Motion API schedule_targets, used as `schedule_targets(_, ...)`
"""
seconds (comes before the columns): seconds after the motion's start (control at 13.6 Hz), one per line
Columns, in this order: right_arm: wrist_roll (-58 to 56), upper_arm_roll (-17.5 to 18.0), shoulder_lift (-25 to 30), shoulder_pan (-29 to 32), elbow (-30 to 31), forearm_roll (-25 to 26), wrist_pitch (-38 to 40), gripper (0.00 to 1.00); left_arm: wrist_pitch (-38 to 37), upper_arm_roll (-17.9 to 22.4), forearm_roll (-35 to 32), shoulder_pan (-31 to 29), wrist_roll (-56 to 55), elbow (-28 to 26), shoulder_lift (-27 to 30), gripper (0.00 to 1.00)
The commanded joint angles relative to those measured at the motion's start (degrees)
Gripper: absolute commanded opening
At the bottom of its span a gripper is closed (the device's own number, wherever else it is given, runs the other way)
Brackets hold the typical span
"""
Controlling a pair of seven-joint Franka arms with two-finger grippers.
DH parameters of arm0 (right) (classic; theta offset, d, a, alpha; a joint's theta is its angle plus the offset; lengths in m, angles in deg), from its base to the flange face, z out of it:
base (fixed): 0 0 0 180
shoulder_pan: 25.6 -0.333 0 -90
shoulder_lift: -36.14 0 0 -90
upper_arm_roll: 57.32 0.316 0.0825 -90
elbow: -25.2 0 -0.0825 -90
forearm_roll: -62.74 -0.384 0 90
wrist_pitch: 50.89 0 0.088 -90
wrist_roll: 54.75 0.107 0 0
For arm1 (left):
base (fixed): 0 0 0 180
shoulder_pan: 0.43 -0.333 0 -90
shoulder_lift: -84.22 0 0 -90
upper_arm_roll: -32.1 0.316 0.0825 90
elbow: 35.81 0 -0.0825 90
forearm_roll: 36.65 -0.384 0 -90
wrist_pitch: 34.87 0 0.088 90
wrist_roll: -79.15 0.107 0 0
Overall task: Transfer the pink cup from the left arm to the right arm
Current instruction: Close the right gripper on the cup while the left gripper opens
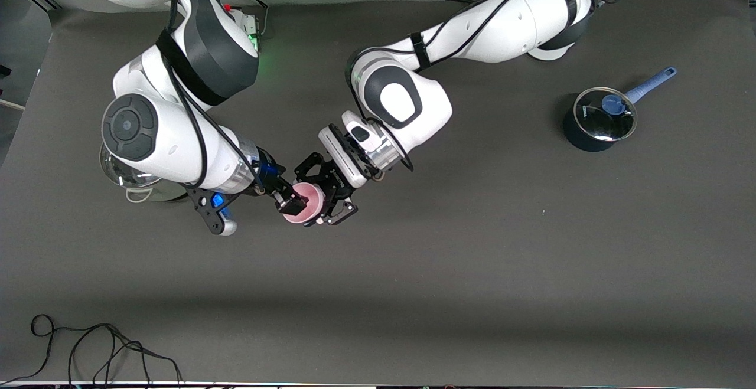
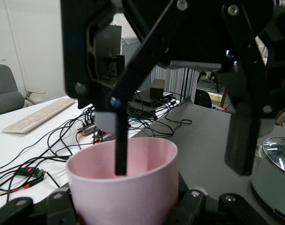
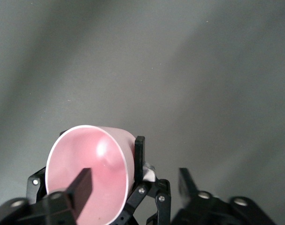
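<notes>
The pink cup (image 1: 307, 207) is held upright above the middle of the table. My left gripper (image 1: 316, 199) is shut on its wall; the cup fills the jaws in the left wrist view (image 2: 128, 197). My right gripper (image 1: 293, 203) is open at the cup's mouth. In the left wrist view one of the right gripper's fingers (image 2: 119, 154) is inside the cup and the other stands outside it. In the right wrist view the cup (image 3: 93, 173) opens toward the camera, and the right gripper (image 3: 133, 179) straddles its rim.
A dark blue pot (image 1: 598, 118) with a glass lid and blue handle stands toward the left arm's end. A glass-lidded pot (image 1: 127, 177) sits partly under the right arm. A black cable (image 1: 88, 347) lies near the front edge.
</notes>
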Motion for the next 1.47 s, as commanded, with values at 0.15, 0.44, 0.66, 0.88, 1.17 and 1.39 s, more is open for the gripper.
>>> schedule_targets(0.15, 1.47, -0.45, 0.08, -0.29, -0.76, -1.81, 2.90, 0.00, 1.26, 0.79, 0.01, 1.26, -0.54, 1.34, 0.56, 0.00)
schedule_targets(0.44, 1.47, -0.45, 0.17, -0.29, -0.93, -1.72, 2.99, 0.00, 1.26, 0.79, 0.01, 1.26, -0.63, 1.34, 0.56, 0.00)
schedule_targets(0.66, 1.47, -0.45, 0.17, -0.29, -1.02, -1.37, 2.99, 0.00, 1.26, 0.79, 0.01, 1.26, -0.71, 1.34, 0.56, 0.00)
schedule_targets(0.88, 1.38, -0.63, 0.08, -0.29, -1.28, -1.02, 2.99, 0.00, 1.17, 4.63, -4.44, 1.61, -1.15, 1.34, 1.16, 1.00)
schedule_targets(1.17, 1.20, -0.80, 0.00, -0.29, -1.37, 3.53, 2.29, 0.00, 0.82, 7.28, -9.10, 1.44, -4.14, 0.20, 2.22, 1.00)
schedule_targets(1.39, 0.24, -0.98, -0.01, -0.03, -1.55, 9.95, 1.50, 0.00, -0.49, 8.26, -14.56, -2.06, -3.88, -5.06, 2.93, 1.00)
